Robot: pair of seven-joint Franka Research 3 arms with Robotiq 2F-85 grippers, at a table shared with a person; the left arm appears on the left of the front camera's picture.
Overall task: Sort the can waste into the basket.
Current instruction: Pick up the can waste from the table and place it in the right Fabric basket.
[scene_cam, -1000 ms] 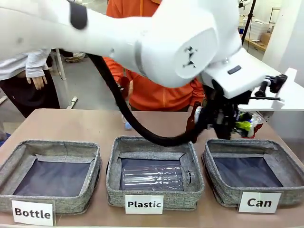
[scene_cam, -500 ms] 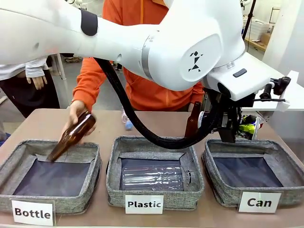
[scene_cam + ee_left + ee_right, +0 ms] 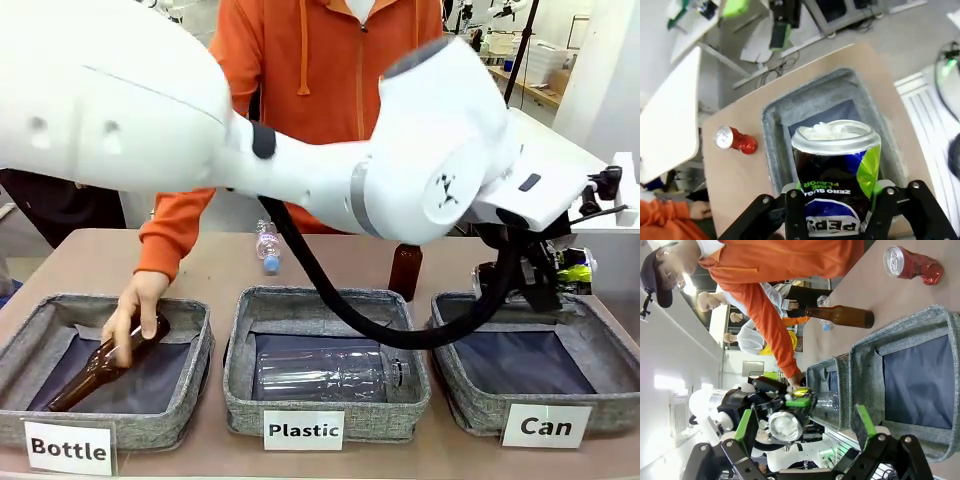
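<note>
Over the tabletop's (image 3: 200,260) near right corner, the left end effector (image 3: 840,207) hangs above the Can basket (image 3: 771,145). It is clamped on the dark can (image 3: 832,165), which sits tilted in the jaws, clear of the lining. The basket looks empty. The red can (image 3: 736,141) lies on the tabletop just beside the basket's far wall, untouched. The right end effector (image 3: 805,432) is spread wide, holding nothing. Judgement: the first can awaits release; the second is not yet picked up.
</note>
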